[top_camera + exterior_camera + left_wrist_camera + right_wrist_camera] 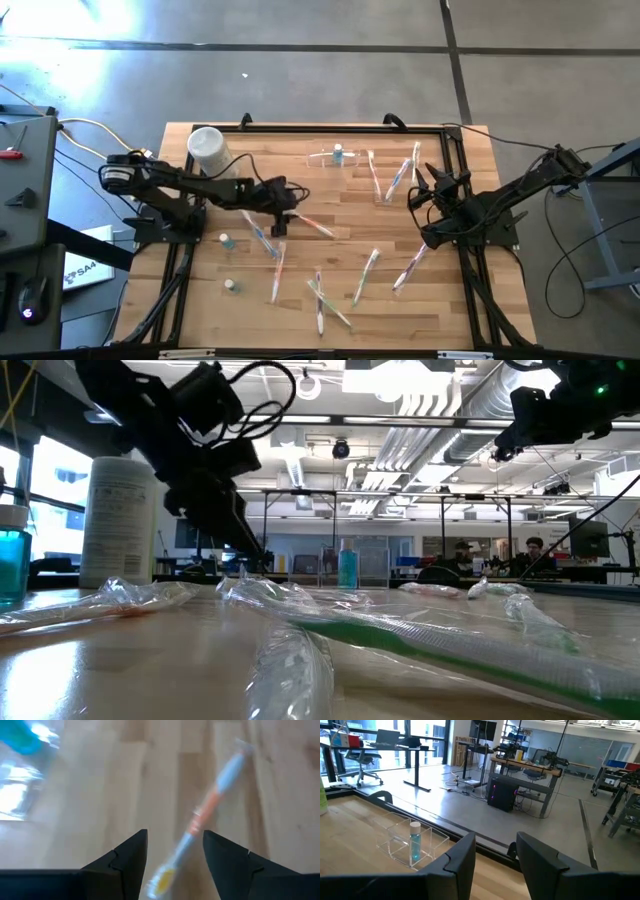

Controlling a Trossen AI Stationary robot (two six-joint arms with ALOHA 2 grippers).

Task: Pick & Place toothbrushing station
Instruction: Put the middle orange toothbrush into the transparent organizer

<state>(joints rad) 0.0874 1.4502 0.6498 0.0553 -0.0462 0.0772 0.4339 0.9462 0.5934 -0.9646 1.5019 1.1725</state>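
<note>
The left gripper hovered mid-table, fingers apart above a toothbrush; the clear toothbrushing station sat at twelve o'clock; the right gripper waited at three o'clock, fingers apart.

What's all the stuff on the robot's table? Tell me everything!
Toothbrushing station: one, clear, far edge of the table, blue bottle inside.
White canister: one, far left corner.
Toothbrushes: about ten, pastel, in clear wrappers, scattered across the table.
Small bottles: two, blue-tinted, left side.
Left gripper: open, above an orange-and-blue toothbrush.
Right gripper: open, raised at the right side.
</note>
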